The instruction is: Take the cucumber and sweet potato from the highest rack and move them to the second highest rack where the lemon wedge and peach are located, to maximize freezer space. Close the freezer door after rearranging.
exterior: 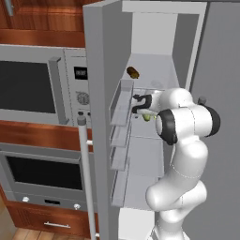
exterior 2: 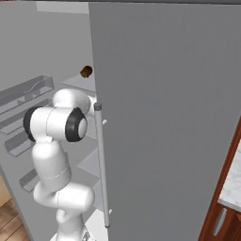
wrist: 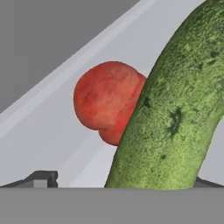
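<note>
Left to right in the hand view: peach (wrist: 105,105) sits on the rack floor, cucumber (wrist: 175,113) lies right against it, overlapping its right side and running up out of frame. The tool (exterior: 142,108) stands with its jaws spread wide, tips low on either side of the cucumber and gripping nothing, so the cucumber looks set down on the second rack. In the left base view the sweet potato (exterior: 132,72) is on the top rack, well above the tool, inside the open freezer door (exterior: 101,117). Judgement: the sweet potato is stiff and fairly heavy with a tapered, rough skin, so it won't slip much but may roll; best taken across the thick middle, jaws square to its long axis. The cucumber is bumpy and curved, likely to roll toward the peach if bumped on retreat. Lemon wedge can't be made out.
</note>
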